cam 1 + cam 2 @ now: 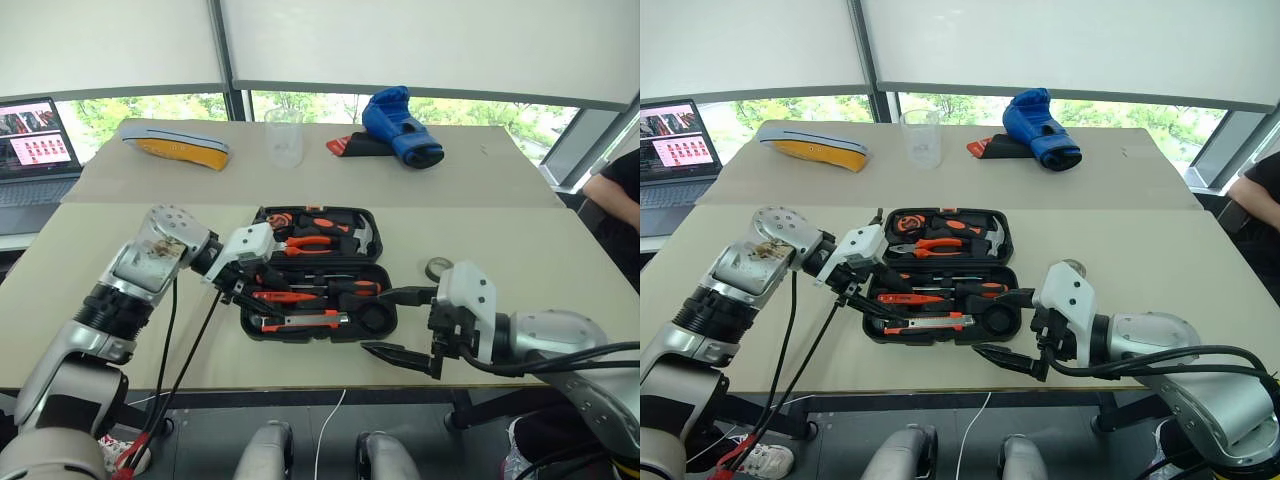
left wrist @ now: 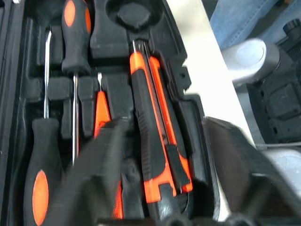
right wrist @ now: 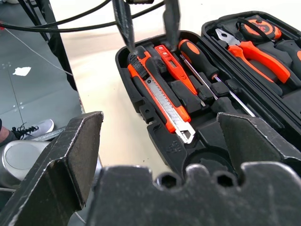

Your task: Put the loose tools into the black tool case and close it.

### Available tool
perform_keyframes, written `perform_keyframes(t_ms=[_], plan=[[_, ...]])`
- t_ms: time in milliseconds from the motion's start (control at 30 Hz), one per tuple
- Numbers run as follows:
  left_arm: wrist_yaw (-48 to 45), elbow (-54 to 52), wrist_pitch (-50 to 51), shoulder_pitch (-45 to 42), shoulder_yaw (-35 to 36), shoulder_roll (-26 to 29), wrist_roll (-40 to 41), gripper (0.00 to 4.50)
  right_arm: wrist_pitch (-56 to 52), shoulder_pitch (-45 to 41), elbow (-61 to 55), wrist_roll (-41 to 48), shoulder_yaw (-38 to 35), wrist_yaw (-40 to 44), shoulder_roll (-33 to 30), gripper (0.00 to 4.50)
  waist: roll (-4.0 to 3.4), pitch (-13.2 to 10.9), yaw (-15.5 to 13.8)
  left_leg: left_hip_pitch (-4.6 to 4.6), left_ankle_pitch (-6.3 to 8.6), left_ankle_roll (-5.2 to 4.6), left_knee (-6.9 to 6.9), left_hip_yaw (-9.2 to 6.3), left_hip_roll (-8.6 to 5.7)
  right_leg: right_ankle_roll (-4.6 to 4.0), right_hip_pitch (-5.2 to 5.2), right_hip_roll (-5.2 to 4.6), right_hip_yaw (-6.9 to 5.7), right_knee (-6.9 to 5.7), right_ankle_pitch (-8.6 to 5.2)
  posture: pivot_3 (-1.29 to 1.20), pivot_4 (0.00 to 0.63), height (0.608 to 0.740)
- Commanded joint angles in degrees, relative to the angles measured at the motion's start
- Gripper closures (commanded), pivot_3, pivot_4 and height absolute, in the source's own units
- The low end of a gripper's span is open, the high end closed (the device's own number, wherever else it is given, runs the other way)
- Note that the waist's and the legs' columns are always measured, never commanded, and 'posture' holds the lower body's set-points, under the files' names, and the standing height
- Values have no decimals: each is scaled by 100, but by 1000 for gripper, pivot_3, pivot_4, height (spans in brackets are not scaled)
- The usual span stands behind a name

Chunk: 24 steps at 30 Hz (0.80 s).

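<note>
- Black plastic clamshell tool case (image 1: 370, 318) lies open on the beige bench (image 1: 520, 260), near its front edge, with the lid half on the far side and the tray half towards the robot.
- In the near tray I see the orange-and-black utility knife (image 3: 162, 96), the small all-orange screwdriver (image 3: 173, 67) and two black-and-orange-handled screwdrivers (image 3: 200, 59), all resting in the moulded slots.
- Their long axes run along the long side of the case, from left to right across the bench. The knife's blade end points towards the right end effector, and its back end towards the left one.
- The small dark tape roll (image 1: 437, 268) is outside the case, on the bench just beside its right end.
- The left end effector (image 1: 248, 290) hangs over the left end of the tray with its fingers parted and nothing between them; its tips are at the back end of the knife.
- The right end effector (image 1: 398, 322) is spread wide and empty, near the right front corner of the case.
- In my judgement, the step in hand is the seating of the long tools, and it looks almost done.
- The next move calls for picking up the tape roll. The round recess (image 1: 376, 318) at the right end of the tray looks free for it. After that the lid must be folded down and latched.
</note>
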<state>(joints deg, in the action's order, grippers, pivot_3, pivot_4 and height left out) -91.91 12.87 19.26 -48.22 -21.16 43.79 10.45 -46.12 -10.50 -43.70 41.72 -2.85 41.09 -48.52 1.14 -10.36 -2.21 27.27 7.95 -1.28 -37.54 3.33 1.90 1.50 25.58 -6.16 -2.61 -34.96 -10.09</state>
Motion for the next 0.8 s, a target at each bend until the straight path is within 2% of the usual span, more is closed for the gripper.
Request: perform_keyframes(t_ms=[33,100,133,300,433,667,800], plan=[[44,80,-349,4,83,-31,-134,3364,171,-75,-30,-46,-40,58,1,0,0,0,-3,0,0,1,-1,0,0,0,-1,0,0,0,0,0,150,740],[46,-2,-307,65,86,-80,-121,4210,200,-89,-2,-62,-62,33,35,0,0,0,-5,0,1,2,-6,0,0,0,-4,0,0,0,0,0,150,740],[23,-61,-300,104,75,-80,-116,4437,206,-97,10,-59,-77,14,54,0,0,0,-1,1,1,2,-9,0,1,1,-4,0,0,0,0,0,150,740],[61,-41,-729,268,-81,-49,-426,4437,200,-81,-11,-49,-105,-26,95,0,0,0,1,0,3,5,-11,0,3,1,-5,0,-1,-2,0,0,150,740],[504,331,-1213,283,-154,-246,-862,4437,222,-32,-15,-110,-98,-97,141,0,-1,1,-11,0,4,6,-12,0,3,1,-8,-1,-1,-1,0,0,150,740],[532,691,-1346,288,-147,-507,-888,4437,183,-21,-3,-126,-96,-178,231,0,-13,9,-52,-17,7,12,-13,-1,7,3,-33,-8,-8,17,0,0,150,740],[513,764,-1389,340,-137,-579,-888,4437,166,-43,-7,-101,-92,-206,248,0,-30,22,-39,-12,8,11,-9,-1,26,6,-42,-6,-25,68,2,0,150,740]])
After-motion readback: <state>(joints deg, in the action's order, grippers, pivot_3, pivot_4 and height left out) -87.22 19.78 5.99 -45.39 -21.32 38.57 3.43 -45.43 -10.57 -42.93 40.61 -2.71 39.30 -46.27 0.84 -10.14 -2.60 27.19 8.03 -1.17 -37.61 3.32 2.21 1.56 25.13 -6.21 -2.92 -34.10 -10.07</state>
